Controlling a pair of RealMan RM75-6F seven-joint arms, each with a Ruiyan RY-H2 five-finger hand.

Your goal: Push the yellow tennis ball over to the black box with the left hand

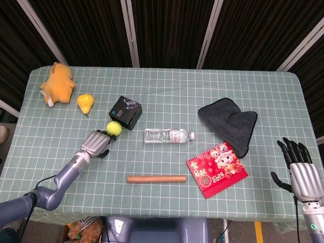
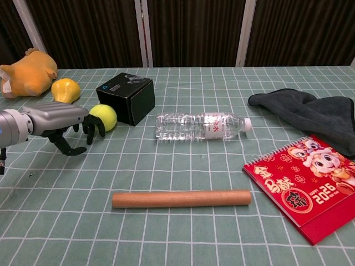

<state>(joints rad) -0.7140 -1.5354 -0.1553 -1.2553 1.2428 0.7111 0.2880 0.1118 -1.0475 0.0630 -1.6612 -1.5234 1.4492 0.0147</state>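
Note:
The yellow tennis ball [image 1: 113,127] [image 2: 104,117] lies on the green cloth right against the near side of the black box [image 1: 125,112] [image 2: 126,98]. My left hand [image 1: 96,144] [image 2: 66,123] is just behind the ball on its near left, fingers curled down and their tips touching the ball; it holds nothing. My right hand [image 1: 301,172] shows only in the head view, off the table's near right corner, fingers spread and empty.
A clear water bottle [image 1: 168,135] lies right of the box, a wooden rod [image 1: 156,178] nearer me. A pear [image 1: 85,103] and an orange plush toy [image 1: 56,83] sit at the far left. A red calendar [image 1: 216,169] and dark cloth [image 1: 231,123] are on the right.

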